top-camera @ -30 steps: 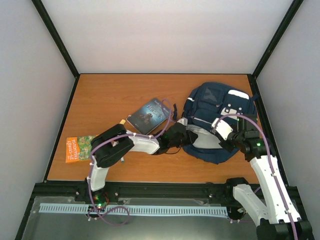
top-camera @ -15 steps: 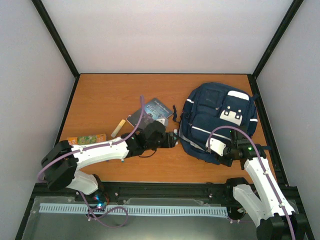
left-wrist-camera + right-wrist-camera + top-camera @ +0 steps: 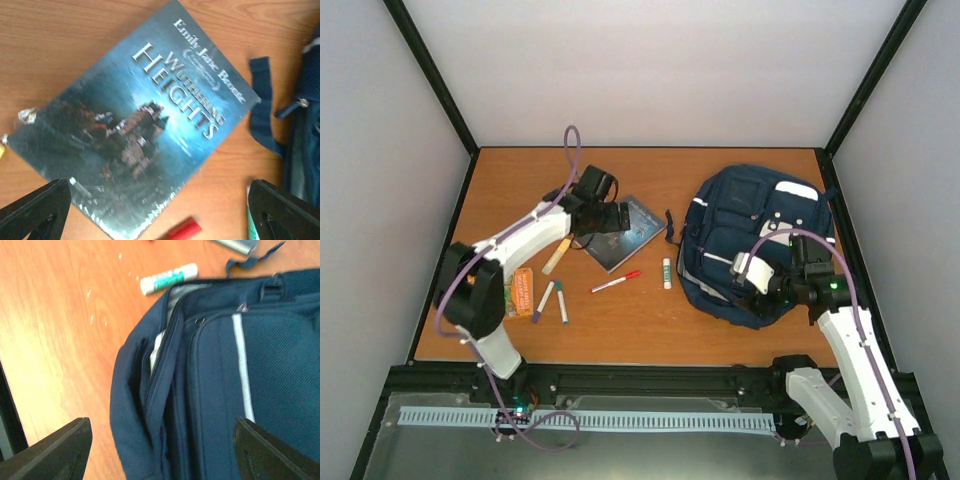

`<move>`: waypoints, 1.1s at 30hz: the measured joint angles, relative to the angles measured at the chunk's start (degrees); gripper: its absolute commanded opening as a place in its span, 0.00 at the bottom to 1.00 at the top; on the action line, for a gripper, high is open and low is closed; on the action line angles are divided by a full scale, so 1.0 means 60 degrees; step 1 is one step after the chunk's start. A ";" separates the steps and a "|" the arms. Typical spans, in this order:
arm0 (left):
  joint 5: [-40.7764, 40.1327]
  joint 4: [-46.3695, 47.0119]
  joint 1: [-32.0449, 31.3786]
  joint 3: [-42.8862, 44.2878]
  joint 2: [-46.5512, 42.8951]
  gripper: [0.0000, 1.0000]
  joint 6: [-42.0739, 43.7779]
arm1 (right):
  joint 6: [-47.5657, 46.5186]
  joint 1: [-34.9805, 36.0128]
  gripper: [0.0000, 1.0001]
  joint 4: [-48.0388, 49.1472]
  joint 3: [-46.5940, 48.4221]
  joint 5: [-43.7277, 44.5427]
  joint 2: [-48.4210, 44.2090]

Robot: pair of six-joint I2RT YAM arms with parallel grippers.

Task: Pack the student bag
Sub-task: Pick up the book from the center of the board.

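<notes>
The student bag [image 3: 750, 225] is a navy backpack lying flat at the right of the table, and its zipped near-left edge [image 3: 165, 390] shows a slit of light lining. My right gripper [image 3: 775, 290] hangs open over that edge [image 3: 167, 450], with its fingers [image 3: 55, 450] wide apart and nothing held. My left gripper [image 3: 612, 216] is open above a dark blue "Wuthering Heights" book [image 3: 145, 125], and its fingertips [image 3: 35, 210] are spread past the book's near corner. The same book [image 3: 628, 232] lies just left of the bag.
A red pen [image 3: 616, 282] lies in front of the book and a glue stick [image 3: 667, 273] beside the bag. Two markers [image 3: 553, 298], a yellowish marker [image 3: 557, 256] and an orange book [image 3: 522, 292] sit near the left arm. A bag strap [image 3: 262, 100] trails toward the book.
The left arm swung away from the bag's side to the far left and now hangs over the book. Both grippers went from shut to open.
</notes>
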 measured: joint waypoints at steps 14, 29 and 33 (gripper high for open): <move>0.0911 -0.1158 0.1657 0.4495 0.4564 1.00 0.1486 | 0.3246 0.0197 0.77 0.1450 0.1169 -0.1993 0.1756; 0.1927 -0.0619 0.1738 0.3636 0.5169 0.89 0.2379 | 0.5100 0.0834 0.75 0.2834 0.1949 -0.2193 0.4135; 0.2204 -0.0058 0.1763 0.2688 0.4630 0.87 0.2342 | 0.5224 0.1027 0.74 0.2983 0.2353 -0.2175 0.4896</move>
